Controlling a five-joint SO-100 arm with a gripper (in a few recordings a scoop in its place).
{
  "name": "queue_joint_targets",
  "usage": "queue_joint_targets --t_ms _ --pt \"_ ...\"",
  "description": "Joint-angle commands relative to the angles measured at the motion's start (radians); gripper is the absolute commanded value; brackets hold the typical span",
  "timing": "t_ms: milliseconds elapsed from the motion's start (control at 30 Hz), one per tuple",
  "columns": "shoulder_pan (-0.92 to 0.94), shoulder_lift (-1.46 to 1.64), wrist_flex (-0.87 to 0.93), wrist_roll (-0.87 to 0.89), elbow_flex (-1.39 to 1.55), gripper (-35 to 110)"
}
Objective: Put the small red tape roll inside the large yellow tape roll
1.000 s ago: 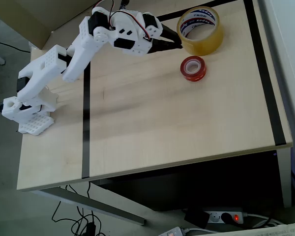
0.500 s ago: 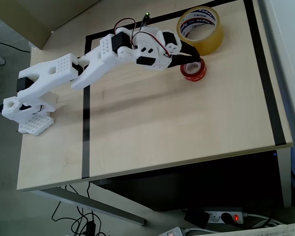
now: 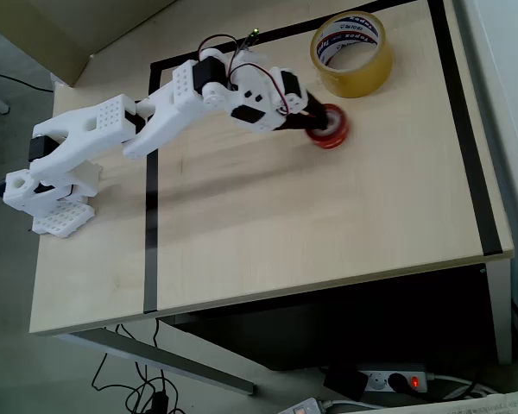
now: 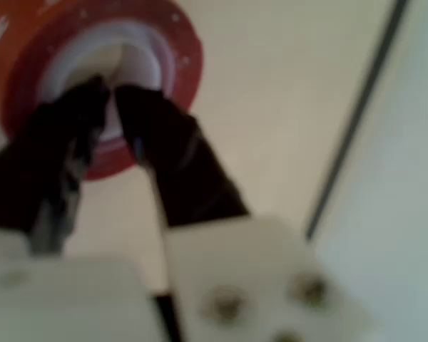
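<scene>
The small red tape roll [image 3: 332, 126] lies flat on the wooden table, just below and left of the large yellow tape roll [image 3: 352, 52], which stands at the far edge. The white arm reaches in from the left, and my gripper [image 3: 316, 120] is at the red roll's left rim. In the wrist view my gripper [image 4: 110, 89] has its two black fingers [image 4: 164, 149] nearly together. They cross the near wall of the red roll [image 4: 182, 57], and their tips lie over its white core hole. Part of the roll shows between the fingers.
Black tape lines [image 3: 150, 216] mark a rectangle on the table [image 3: 328, 233]. The arm's base [image 3: 52, 194] sits at the left edge. The table's right edge [image 3: 492, 172] is close to both rolls. Open tabletop lies in front of the rolls.
The gripper swung down from beside the yellow roll onto the red roll, then drew back slightly to the left. The red roll shifted a little left and toward the front.
</scene>
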Motion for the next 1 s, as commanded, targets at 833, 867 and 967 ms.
queue_joint_targets --t_ms 833,867,967 --pt "-0.021 0.445 0.407 -0.063 0.064 23" --pt "-0.028 0.457 0.407 -0.066 0.115 24" --pt "-0.031 0.499 0.407 -0.069 0.225 26"
